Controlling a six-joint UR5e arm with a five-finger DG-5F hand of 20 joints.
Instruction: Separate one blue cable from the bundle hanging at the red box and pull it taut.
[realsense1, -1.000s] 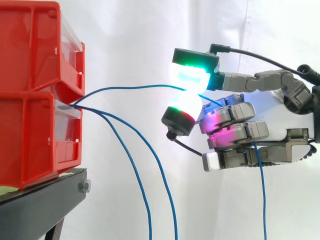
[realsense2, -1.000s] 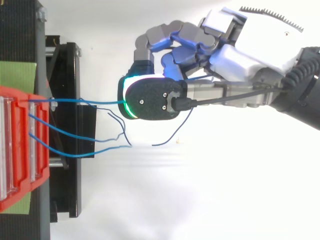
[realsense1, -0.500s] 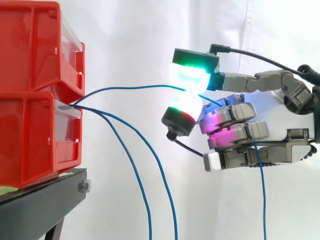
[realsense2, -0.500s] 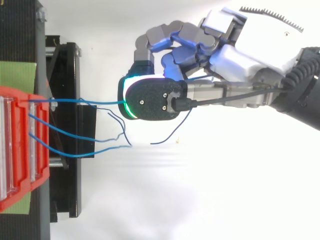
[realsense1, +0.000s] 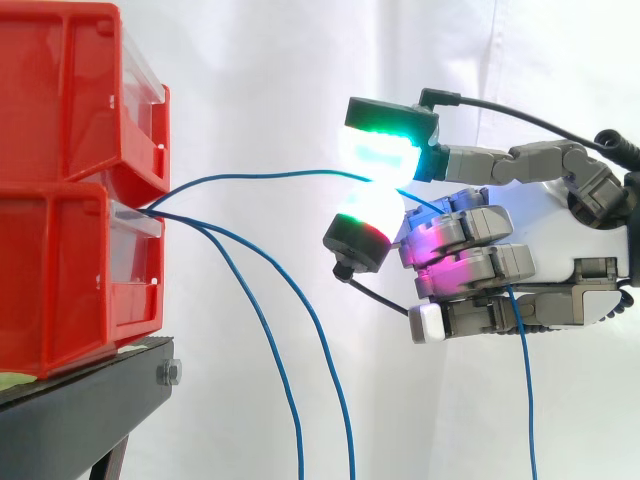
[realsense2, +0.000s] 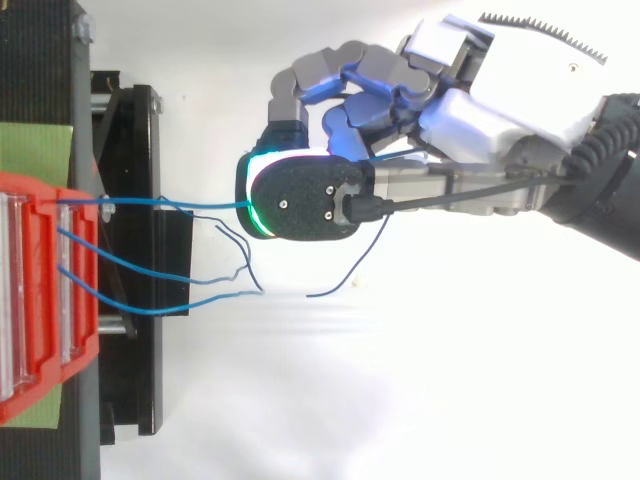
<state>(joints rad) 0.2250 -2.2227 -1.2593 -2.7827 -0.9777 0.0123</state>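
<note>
Reaching in from the right edge of the side view, the hand (realsense1: 548, 225) fills the middle right of the frame, with two glowing fingertips (realsense1: 380, 150) pressed together (one above, one below) and pinching one blue cable (realsense1: 270, 174) between them; its other fingers are curled toward the palm below. Behind everything hangs the white curtain (realsense1: 250, 80). At the left edge two red bins are stacked, the upper bin (realsense1: 60, 90) in the upper left corner and the lower bin (realsense1: 55, 270) directly under it, both resting on the black stand (realsense1: 80, 410) in the lower left corner. From the front of the lower bin the pinched cable rises and runs in a shallow arc across the middle of the frame to the fingertips, not quite straight; past the hand, its tail (realsense1: 527, 400) drops to the bottom edge at lower right. Two loose cables (realsense1: 265, 330) leave the same spot on the bin and hang down to the bottom centre, apart from the hand. In the top view the pinched cable (realsense2: 170, 203) runs from the bin at left to the hand (realsense2: 480, 100) at upper right.
</note>
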